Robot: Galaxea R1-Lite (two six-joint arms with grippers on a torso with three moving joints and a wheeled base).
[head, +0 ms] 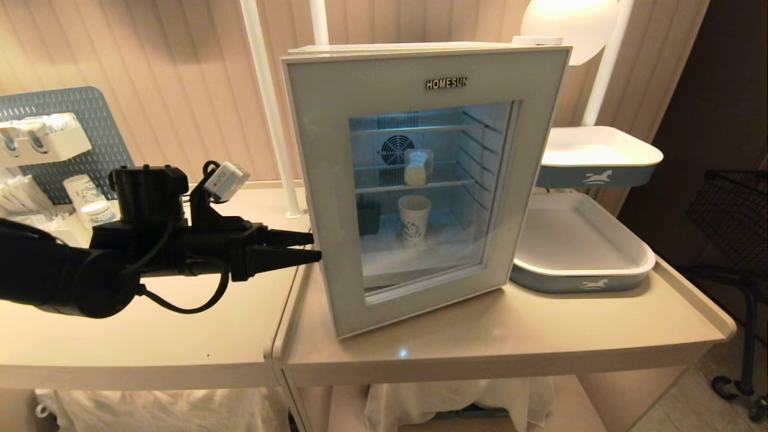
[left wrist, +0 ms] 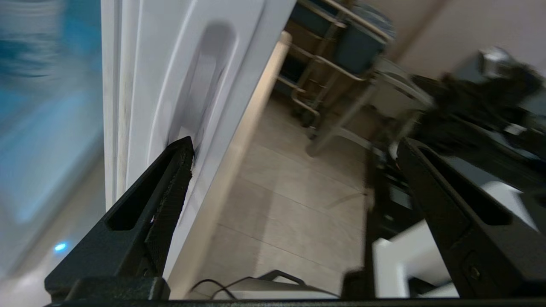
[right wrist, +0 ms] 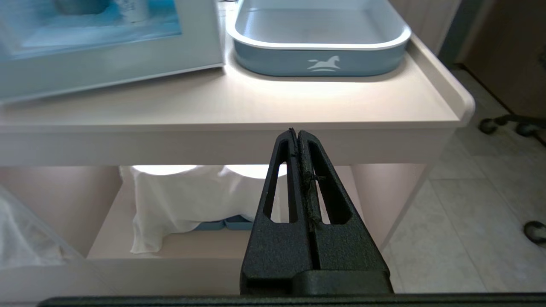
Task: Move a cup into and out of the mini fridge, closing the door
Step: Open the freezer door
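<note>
The mini fridge (head: 396, 49) stands on the beige table, lit blue inside. Its grey-blue glass door (head: 321, 180) looks slightly ajar at its left edge. Behind the glass, a small white cup (head: 416, 168) sits on the middle wire shelf, and a taller blue-patterned paper cup (head: 414, 219) stands on the fridge floor. My left gripper (head: 316, 247) reaches in level from the left, open, at the door's left edge. In the left wrist view one fingertip (left wrist: 182, 149) rests at the recessed handle (left wrist: 204, 85) in the door's side. My right gripper (right wrist: 297, 133) is shut and empty, hanging low before the table's front edge.
Two blue-and-white trays (head: 579, 264) (head: 600, 157) sit right of the fridge. A blue pegboard (head: 84, 108) with paper cups (head: 90, 201) stands at the back left. White posts (head: 270, 108) rise behind. A black wire cart (head: 732, 210) stands at the far right. A seam (head: 282, 336) splits the two tables.
</note>
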